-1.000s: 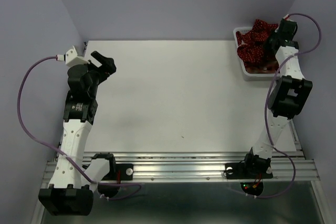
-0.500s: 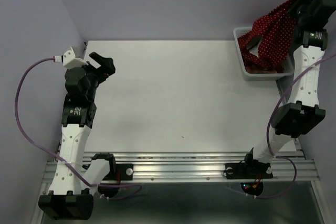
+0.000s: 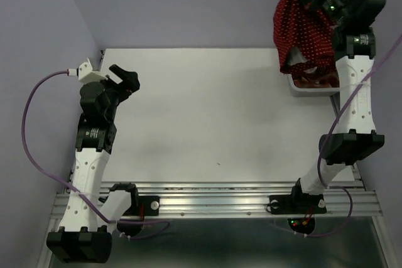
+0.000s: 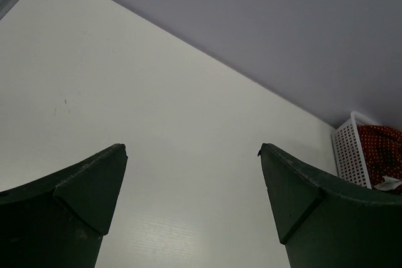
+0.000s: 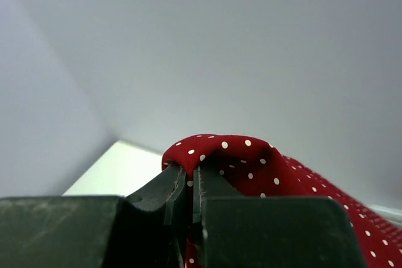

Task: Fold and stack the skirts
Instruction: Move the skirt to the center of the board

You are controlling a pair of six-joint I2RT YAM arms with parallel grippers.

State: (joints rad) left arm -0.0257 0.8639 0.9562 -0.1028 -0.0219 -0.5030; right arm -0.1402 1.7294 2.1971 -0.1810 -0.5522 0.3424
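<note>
The right tool (image 5: 190,177) pinches a polka-dot skirt (image 3: 301,29) high above the far-right basket (image 3: 308,89). The left tool (image 3: 124,75) hangs spread by the left edge of the counter (image 3: 207,117).

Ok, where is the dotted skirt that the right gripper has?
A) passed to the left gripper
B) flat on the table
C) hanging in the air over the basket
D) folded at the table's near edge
C: the right gripper is shut on the skirt, which hangs from it above the basket.
</note>
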